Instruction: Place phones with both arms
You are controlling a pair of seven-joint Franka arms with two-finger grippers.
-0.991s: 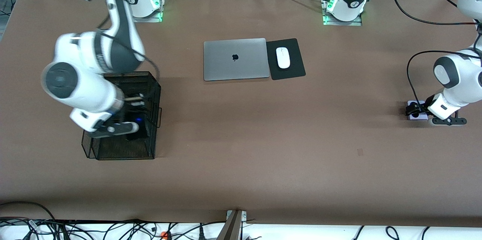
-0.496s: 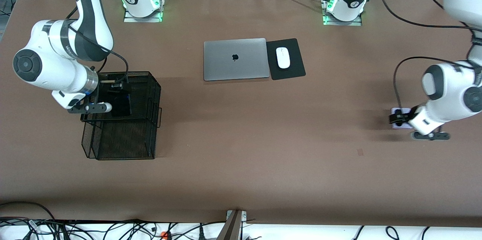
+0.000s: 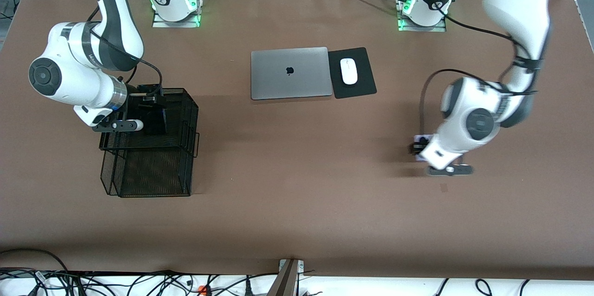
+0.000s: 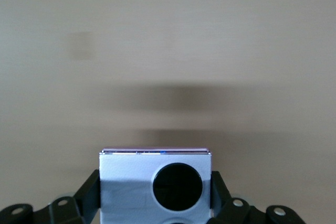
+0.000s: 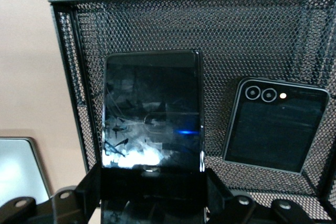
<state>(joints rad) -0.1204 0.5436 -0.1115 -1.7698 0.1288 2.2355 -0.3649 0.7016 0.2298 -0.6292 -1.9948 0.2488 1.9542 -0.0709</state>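
**Two phones in carriage toward the wire basket**

Since the earlier frames the left gripper (image 3: 420, 148) had swung inward from the left arm's end of the table, and the right gripper (image 3: 149, 111) had come down over the wire basket (image 3: 153, 180). The left gripper pinched the lavender phone (image 4: 155, 182) above bare table (image 3: 297, 203). The right gripper clamped the black phone (image 5: 152, 124), seemingly just clear of the basket; the grey flip phone (image 5: 275, 127) leaned inside. Next, the black phone needed lowering beside it, and the lavender one a long carry across.
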